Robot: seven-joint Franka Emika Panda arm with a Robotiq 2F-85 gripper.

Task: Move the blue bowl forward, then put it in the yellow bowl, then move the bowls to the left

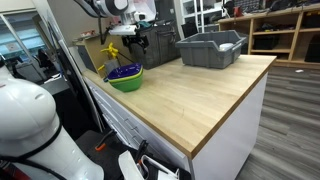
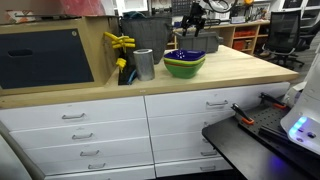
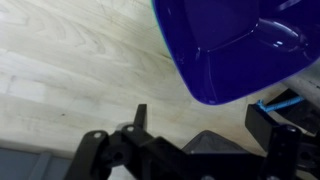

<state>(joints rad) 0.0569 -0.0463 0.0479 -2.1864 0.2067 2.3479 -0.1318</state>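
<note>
The blue bowl (image 1: 124, 70) sits nested inside the yellow bowl (image 1: 127, 83) near the back corner of the wooden counter; both show in both exterior views, blue (image 2: 184, 56) in yellow-green (image 2: 184, 69). In the wrist view the blue bowl (image 3: 230, 45) fills the upper right, with a sliver of the yellow rim (image 3: 157, 22) beside it. My gripper (image 3: 200, 125) is open and empty, its fingers apart over bare wood, off the bowls. In the exterior views it (image 1: 136, 42) (image 2: 194, 24) hangs above and behind the bowls.
A grey plastic bin (image 1: 210, 48) stands on the counter (image 1: 200, 95) beyond the bowls. A metal cup (image 2: 143, 63) and a yellow clamp (image 2: 120, 45) stand next to the bowls, against a wooden box (image 2: 50, 55). Drawers run below the counter's front edge.
</note>
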